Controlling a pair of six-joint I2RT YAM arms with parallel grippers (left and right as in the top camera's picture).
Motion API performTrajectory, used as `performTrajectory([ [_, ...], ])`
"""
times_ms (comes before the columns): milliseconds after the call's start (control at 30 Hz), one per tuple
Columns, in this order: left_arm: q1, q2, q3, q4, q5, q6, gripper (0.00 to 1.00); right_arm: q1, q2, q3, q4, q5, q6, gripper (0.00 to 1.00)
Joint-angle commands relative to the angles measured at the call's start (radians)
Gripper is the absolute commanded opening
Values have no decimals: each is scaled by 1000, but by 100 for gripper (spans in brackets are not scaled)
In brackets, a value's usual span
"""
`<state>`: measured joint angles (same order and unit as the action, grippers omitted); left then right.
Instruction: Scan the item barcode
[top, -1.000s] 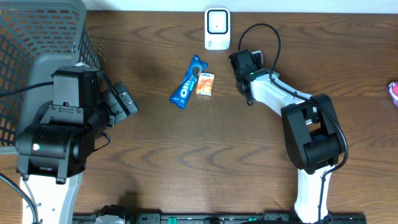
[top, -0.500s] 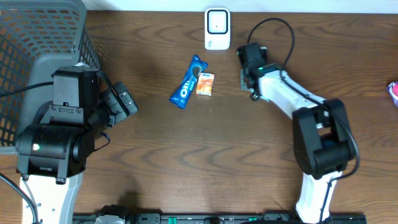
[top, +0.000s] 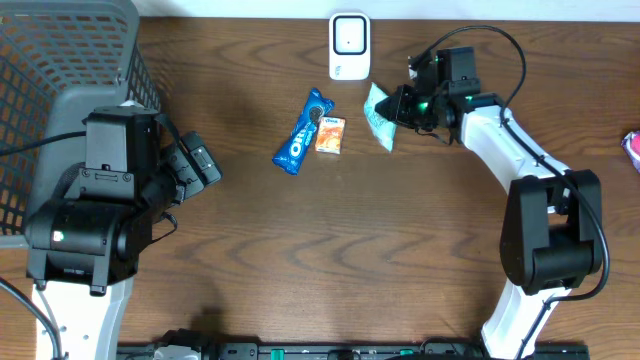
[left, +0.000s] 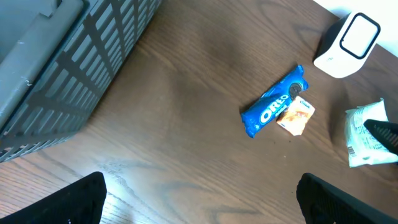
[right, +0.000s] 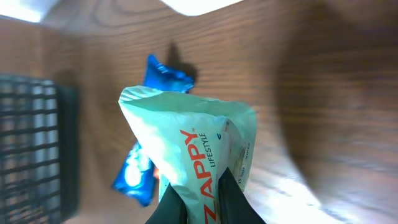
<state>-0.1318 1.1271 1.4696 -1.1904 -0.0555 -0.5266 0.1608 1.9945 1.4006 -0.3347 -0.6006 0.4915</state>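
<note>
My right gripper is shut on a mint-green packet with red "ZAPPY" lettering, which is pinched at its lower end between the black fingers. The packet hangs just right of and below the white scanner, with its flat face turned leftward. A blue Oreo pack and a small orange packet lie on the table left of it. My left gripper stands open over bare wood at the left, with nothing between its fingers.
A grey mesh basket fills the far left corner, beside the left arm. A pink object shows at the right table edge. The right arm's black cable loops above its wrist near the table's back edge.
The right gripper closed on the green packet, then rose and turned. The packet, hidden under it before, now shows lifted beside the scanner. The left arm has not moved.
</note>
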Motion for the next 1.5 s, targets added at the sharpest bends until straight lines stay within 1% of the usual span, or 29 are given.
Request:
performTrajectory([
  [0, 5, 3, 7, -3, -12, 2, 98, -2, 39, -9, 5, -110, 80, 1],
  [133, 5, 3, 7, -3, -13, 2, 98, -1, 109, -12, 2, -116, 121, 1],
  [200, 5, 3, 7, -3, -12, 2, 98, -11, 135, -13, 3, -111, 129, 4],
  [267, 5, 3, 7, -3, -13, 2, 98, -24, 148, -13, -3, -71, 128, 17],
  [300, 5, 3, 7, -3, -13, 2, 98, -38, 149, -13, -31, 9, 128, 29],
  [333, 5, 3, 7, -3, -13, 2, 98, -45, 149, -13, -49, 58, 123, 36],
  [400, 5, 3, 7, -3, -13, 2, 98, -62, 143, -13, -81, 158, 90, 44],
  [467, 5, 3, 7, -3, -12, 2, 98, -77, 136, -13, -104, 212, 39, 54],
  [533, 5, 3, 7, -3, -13, 2, 98, -93, 122, -11, -140, 251, -11, 57],
  [667, 5, 3, 7, -3, -12, 2, 98, -116, 64, -5, -208, 351, -64, 57],
  [733, 5, 3, 7, -3, -13, 2, 98, -121, 4, -4, -235, 415, -86, 56],
  [800, 5, 3, 7, -3, -13, 2, 98, -116, -42, -4, -240, 418, -90, 54],
  [833, 5, 3, 7, -3, -13, 2, 98, -111, -66, -4, -240, 415, -90, 48],
  [867, 5, 3, 7, -3, -13, 2, 98, -105, -82, -4, -238, 412, -92, 38],
  [900, 5, 3, 7, -3, -13, 3, 98, -94, -101, -4, -236, 408, -103, 27],
  [933, 5, 3, 7, -3, -12, 2, 98, -79, -116, -4, -233, 408, -108, 19],
  [967, 5, 3, 7, -3, -13, 2, 98, -64, -125, -4, -229, 408, -114, 10],
  [1000, 5, 3, 7, -3, -13, 3, 98, -48, -130, -4, -222, 408, -116, 4],
  [1033, 5, 3, 7, -3, -13, 2, 98, -26, -130, -4, -213, 408, -116, 1],
  [1100, 5, 3, 7, -3, -13, 2, 98, 34, -120, -4, -193, 433, -123, 1],
  [1300, 5, 3, 7, -3, -13, 2, 98, 114, -73, -4, -187, 587, -122, 1],
  [1467, 5, 3, 7, -3, -13, 2, 98, 158, 5, -4, -173, 584, -118, 1],
])
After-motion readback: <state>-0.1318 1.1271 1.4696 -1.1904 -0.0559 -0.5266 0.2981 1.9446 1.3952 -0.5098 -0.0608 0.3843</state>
